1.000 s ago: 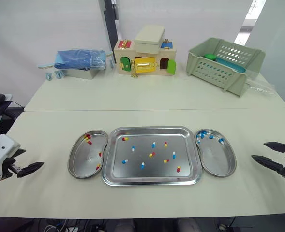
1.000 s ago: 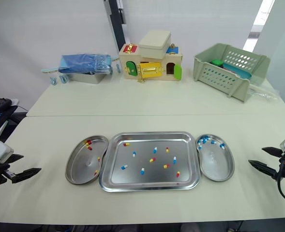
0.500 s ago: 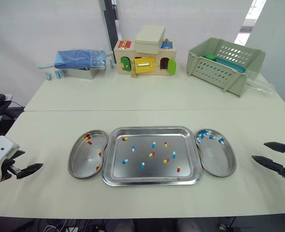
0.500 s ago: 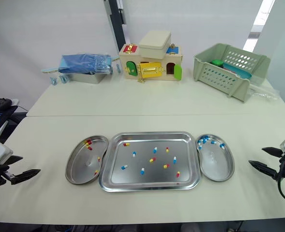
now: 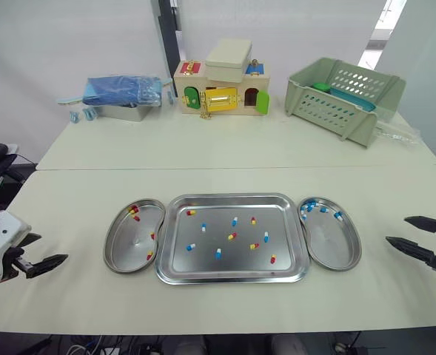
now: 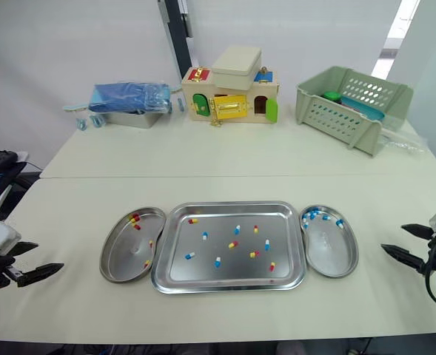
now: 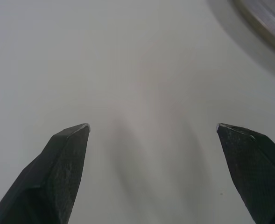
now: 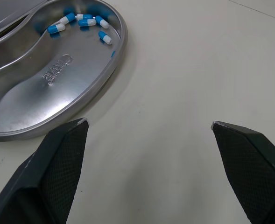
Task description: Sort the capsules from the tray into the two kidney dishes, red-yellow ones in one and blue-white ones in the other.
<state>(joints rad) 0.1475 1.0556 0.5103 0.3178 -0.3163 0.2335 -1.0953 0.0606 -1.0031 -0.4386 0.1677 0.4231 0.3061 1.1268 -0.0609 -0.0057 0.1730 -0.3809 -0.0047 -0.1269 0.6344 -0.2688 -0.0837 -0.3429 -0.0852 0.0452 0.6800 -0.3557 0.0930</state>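
Left gripper (image 7: pixel 151 126) slightly lower; right kidney dish (image 8: pixel 25 100) stamp (image 8: pixel 56 70) unreadable.

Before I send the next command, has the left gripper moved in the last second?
Yes, slightly. Against the left kidney dish, which stayed put, the left gripper has slipped a little toward the near edge of the table.

On the cream table (image 5: pixel 225 155), a rectangular steel tray (image 5: pixel 232 197) lies near-centre, with a left steel kidney dish (image 5: pixel 121 251) and a right steel kidney dish (image 5: pixel 337 250) just beside it. In the tray loose capsules (image 5: pixel 232 237) lie scattered. Red-yellow capsules (image 5: pixel 134 214) lie in the left dish, and blue-white capsules (image 5: pixel 312 207) lie at the right dish's far end.
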